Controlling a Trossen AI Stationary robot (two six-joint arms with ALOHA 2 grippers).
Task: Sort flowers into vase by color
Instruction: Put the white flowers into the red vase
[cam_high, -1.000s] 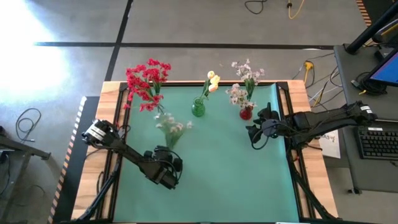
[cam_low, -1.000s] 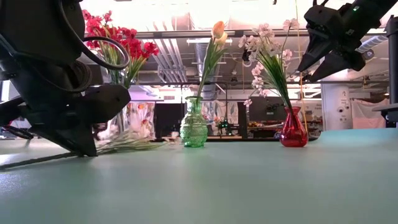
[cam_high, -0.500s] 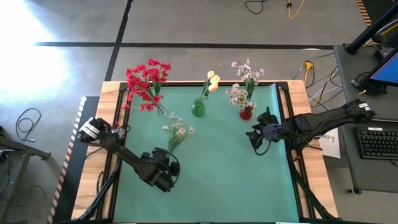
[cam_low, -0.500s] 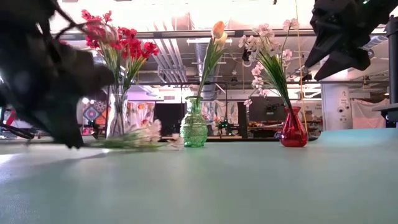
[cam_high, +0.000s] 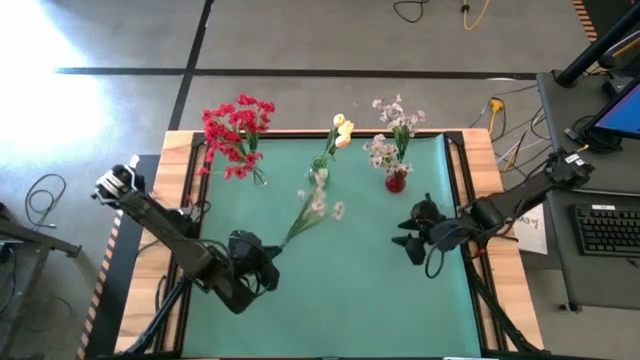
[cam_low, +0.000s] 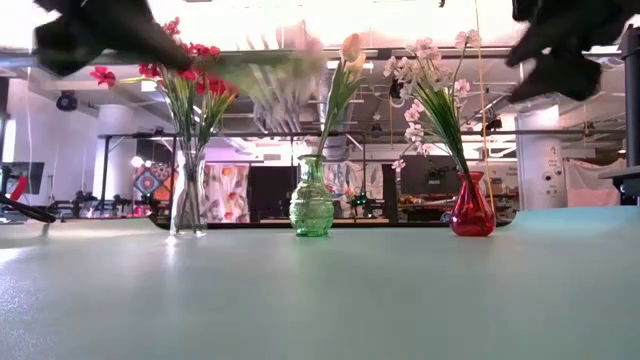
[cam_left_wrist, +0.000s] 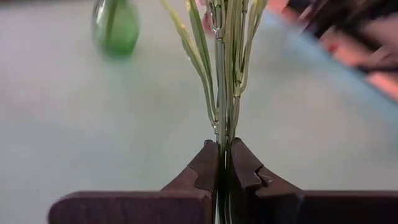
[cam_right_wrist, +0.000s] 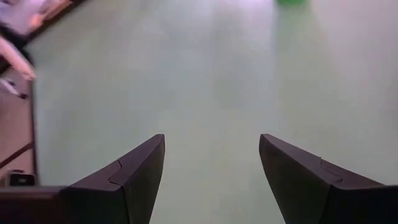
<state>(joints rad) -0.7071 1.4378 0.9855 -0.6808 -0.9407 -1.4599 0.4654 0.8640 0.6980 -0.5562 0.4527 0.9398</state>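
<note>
Pale spray (cam_high: 316, 200) in clamped L gripper (cam_left_wrist: 224, 163) (R gripper (cam_right_wrist: 211, 163) wide, empty).

At the mat's (cam_high: 350, 290) far edge: middle vase (cam_high: 319, 177), with buds (cam_high: 342, 131) in it. Left of it, in line: left vase (cam_high: 258, 178), with clustered blooms (cam_high: 236, 128) in it. Right of it, in line: right vase (cam_high: 395, 182), with sprays (cam_high: 392, 135) in it. Before it and a little left, above the mat: left gripper (cam_high: 272, 252), clamped on the stems of a loose spray (cam_high: 318, 200), heads just before the middle vase. Before it and well right, nearer than the right vase: right gripper (cam_high: 405, 232).
</note>
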